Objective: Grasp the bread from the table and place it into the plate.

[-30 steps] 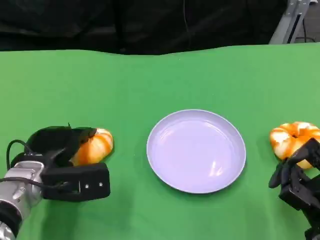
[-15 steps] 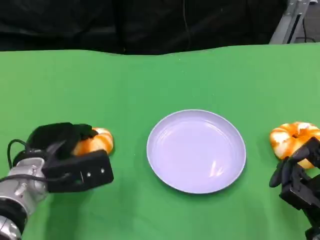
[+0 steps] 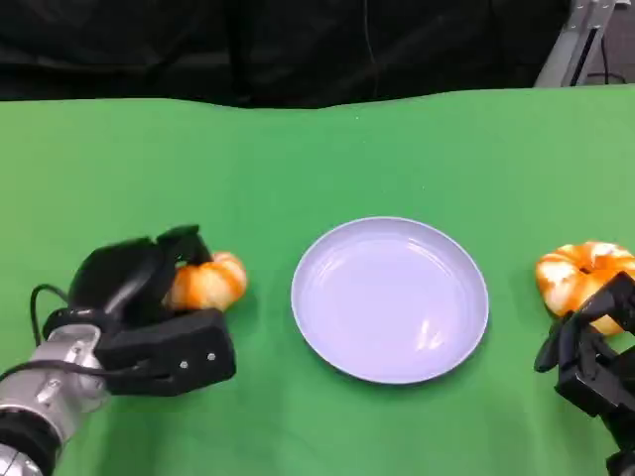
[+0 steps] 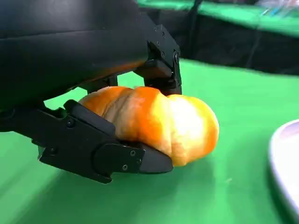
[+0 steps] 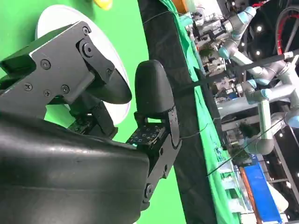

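Note:
An orange-and-white bread roll [image 3: 210, 282] sits in the grip of my left hand [image 3: 149, 319], left of the pale lilac plate [image 3: 390, 299]. In the left wrist view the black fingers [image 4: 107, 157] wrap the roll [image 4: 159, 123] above and below, just over the green cloth. A second roll [image 3: 578, 272] lies at the right edge of the table. My right hand [image 3: 591, 359] is just in front of it, fingers apart and holding nothing. The right wrist view has that hand [image 5: 93, 116] with the plate [image 5: 53, 16] beyond it.
Green cloth [image 3: 317, 159] covers the whole table, and a black backdrop rises behind its far edge. A metal stand leg [image 3: 575, 40] is at the back right. The plate edge [image 4: 285, 172] is close to the held roll.
My left hand has carried its roll to the right, closer to the plate, and turned a little. The right hand and the second roll have stayed put.

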Action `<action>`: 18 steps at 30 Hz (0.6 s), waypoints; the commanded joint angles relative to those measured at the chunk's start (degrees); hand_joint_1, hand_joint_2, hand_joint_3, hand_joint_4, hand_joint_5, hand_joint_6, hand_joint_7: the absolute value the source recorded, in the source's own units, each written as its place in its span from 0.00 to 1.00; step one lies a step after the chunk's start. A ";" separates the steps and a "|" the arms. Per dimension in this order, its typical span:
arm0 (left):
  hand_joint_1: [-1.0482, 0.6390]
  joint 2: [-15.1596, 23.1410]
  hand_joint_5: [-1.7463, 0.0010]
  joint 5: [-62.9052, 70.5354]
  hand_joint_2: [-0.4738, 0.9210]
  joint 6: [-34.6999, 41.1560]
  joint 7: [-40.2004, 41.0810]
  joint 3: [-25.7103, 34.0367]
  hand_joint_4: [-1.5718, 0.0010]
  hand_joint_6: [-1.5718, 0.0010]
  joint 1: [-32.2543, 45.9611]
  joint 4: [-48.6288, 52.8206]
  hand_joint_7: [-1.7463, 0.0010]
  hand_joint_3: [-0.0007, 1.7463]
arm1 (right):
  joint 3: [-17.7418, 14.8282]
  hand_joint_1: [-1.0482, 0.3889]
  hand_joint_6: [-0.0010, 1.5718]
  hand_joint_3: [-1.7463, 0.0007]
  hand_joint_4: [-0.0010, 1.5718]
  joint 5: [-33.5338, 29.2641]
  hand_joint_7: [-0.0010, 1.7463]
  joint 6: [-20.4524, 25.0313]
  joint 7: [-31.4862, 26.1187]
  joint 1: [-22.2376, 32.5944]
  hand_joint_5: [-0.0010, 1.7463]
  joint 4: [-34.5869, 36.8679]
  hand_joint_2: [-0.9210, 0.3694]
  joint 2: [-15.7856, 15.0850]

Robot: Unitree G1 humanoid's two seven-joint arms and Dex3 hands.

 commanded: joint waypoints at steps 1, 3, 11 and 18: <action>0.56 1.98 0.00 0.51 0.93 -1.25 1.15 0.18 0.55 0.62 1.05 -4.18 0.00 0.35 | -0.55 0.68 0.49 0.21 0.59 0.15 0.94 0.19 -0.27 0.49 1.00 -0.36 0.35 -0.90; 0.57 2.15 0.00 0.46 0.92 -1.28 1.03 0.40 0.55 0.62 1.40 -5.56 0.00 0.35 | -0.53 0.69 0.49 0.21 0.59 0.12 0.94 0.25 -0.37 0.49 1.00 -0.43 0.35 -0.85; 0.58 2.80 0.00 1.15 0.84 -1.12 -1.19 0.73 0.55 0.61 3.06 -19.87 0.00 0.44 | -0.33 0.69 0.49 0.21 0.59 -0.12 0.94 0.57 -0.82 0.53 1.00 -0.88 0.35 -0.73; 0.58 1.14 0.00 1.27 0.84 0.07 -4.45 0.30 0.55 0.59 3.52 -26.80 0.01 0.45 | -0.15 0.69 0.49 0.21 0.59 -0.30 0.94 0.59 -1.07 0.66 1.00 -1.08 0.35 -0.71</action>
